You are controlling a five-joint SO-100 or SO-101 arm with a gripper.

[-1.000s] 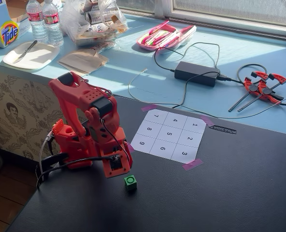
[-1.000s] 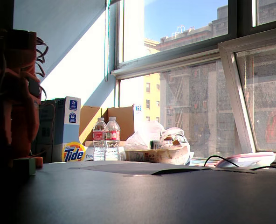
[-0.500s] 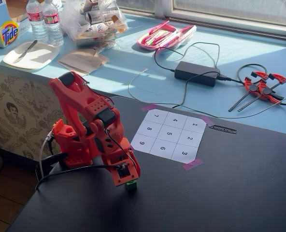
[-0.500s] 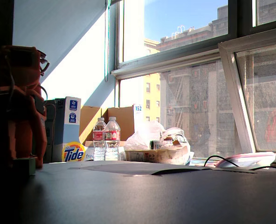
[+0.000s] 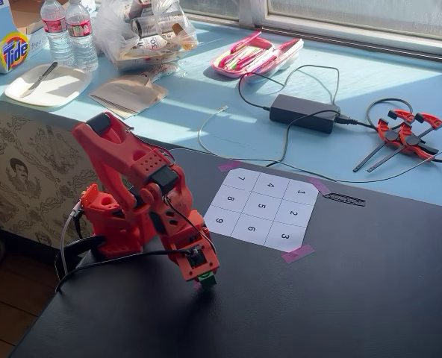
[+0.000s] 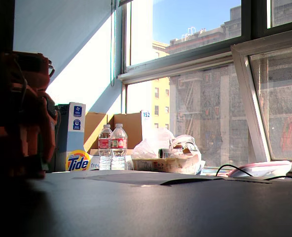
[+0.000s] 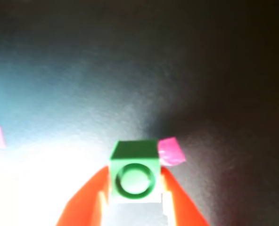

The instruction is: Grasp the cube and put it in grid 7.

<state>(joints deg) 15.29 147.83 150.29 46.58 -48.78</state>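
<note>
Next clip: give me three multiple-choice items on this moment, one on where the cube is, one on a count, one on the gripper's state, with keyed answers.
1. Where is the cube?
A. On square 7
B. Between the gripper's fingers, off the sheet
C. Beside the power brick

2. How many numbered squares does the paper sheet have?
A. Six
B. Nine
C. Twelve

3. The gripper is:
A. Shut on the cube
B. Open above square 5
C. Out of view

Answers: 1 B, the wrist view shows red fingers flanking it over the black table. 2 B, digits 1 to 9 are printed. 3 A, both fingers press its sides; grid 7 is bare.
</note>
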